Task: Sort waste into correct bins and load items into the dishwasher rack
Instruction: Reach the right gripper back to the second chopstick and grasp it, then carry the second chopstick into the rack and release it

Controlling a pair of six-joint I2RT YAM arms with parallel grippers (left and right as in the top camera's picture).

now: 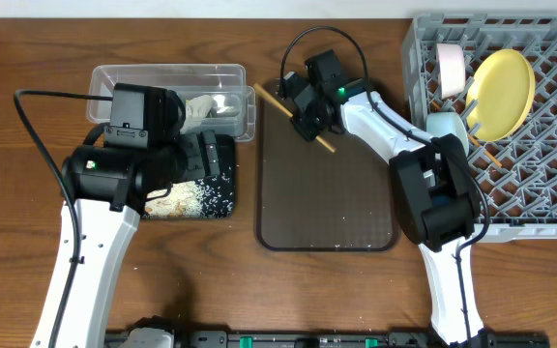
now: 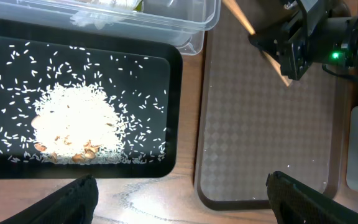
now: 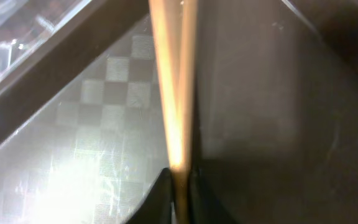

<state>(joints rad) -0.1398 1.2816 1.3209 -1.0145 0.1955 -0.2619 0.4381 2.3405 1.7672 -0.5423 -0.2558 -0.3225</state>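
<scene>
My right gripper [image 1: 309,114] is shut on the wooden chopsticks [image 1: 277,100] over the top left of the brown serving tray [image 1: 327,193]; they show close up between its fingers in the right wrist view [image 3: 173,93]. My left gripper [image 2: 179,193] is open and empty above the black tray [image 2: 166,74], which holds the rice crumbs [image 2: 73,127]. The clear tub [image 1: 230,72] behind it holds crumpled white paper [image 1: 201,108]. The grey rack [image 1: 549,145] at the right holds the yellow plate [image 1: 504,92], a light blue bowl [image 1: 446,129] and a white bowl [image 1: 452,66].
The brown serving tray [image 2: 260,124] lies between the bins and the rack. Loose rice grains lie scattered across the black tray [image 1: 222,188]. The right arm's base [image 1: 443,203] stands at the table's front edge.
</scene>
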